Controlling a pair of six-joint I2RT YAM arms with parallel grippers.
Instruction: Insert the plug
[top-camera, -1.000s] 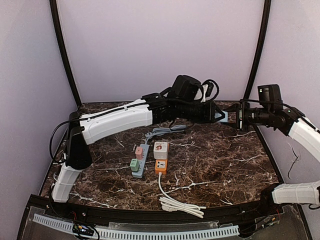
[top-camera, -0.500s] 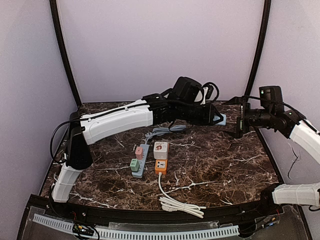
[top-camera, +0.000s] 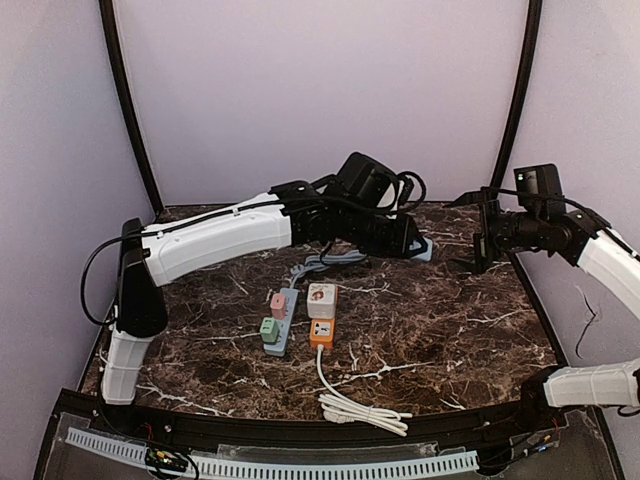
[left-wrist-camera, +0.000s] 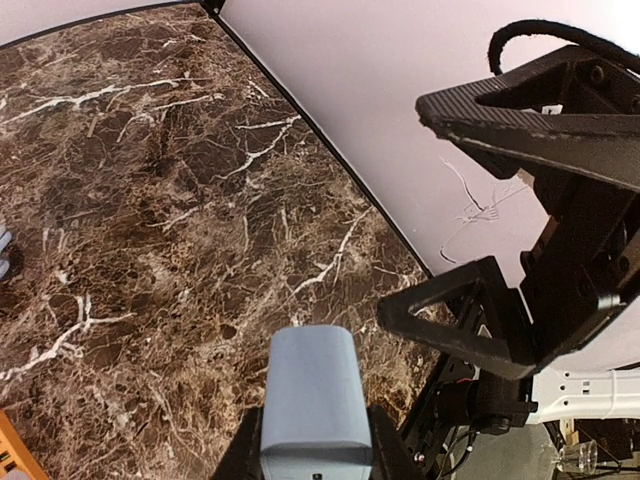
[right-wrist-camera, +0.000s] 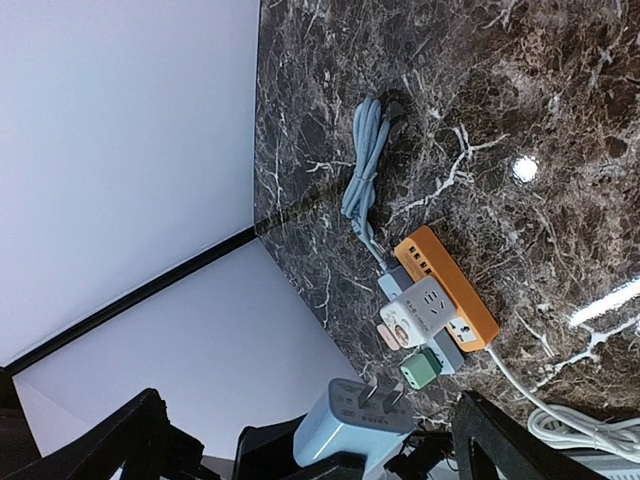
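Observation:
The plug (top-camera: 421, 248) is a light blue block with two flat prongs (right-wrist-camera: 385, 395). My left gripper (top-camera: 410, 243) is shut on it and holds it in the air above the back of the table. In the left wrist view the plug (left-wrist-camera: 312, 395) stands up between my fingers. My right gripper (top-camera: 478, 243) hangs open just right of the plug, apart from it, and its black fingers (left-wrist-camera: 455, 318) show there too. In the right wrist view my right gripper (right-wrist-camera: 308, 402) is spread wide, with the plug (right-wrist-camera: 355, 430) pointing its prongs towards the strips.
On the marble table (top-camera: 440, 320) lie a blue-grey power strip (top-camera: 281, 322) carrying a pink and a green plug, and an orange strip (top-camera: 321, 332) with a white cube adapter (top-camera: 321, 298). A white cable (top-camera: 358, 407) coils near the front edge; a blue cable (top-camera: 330, 260) lies behind the strips.
My right gripper opened and let go of the plug. My left arm carried the plug slightly left and lower.

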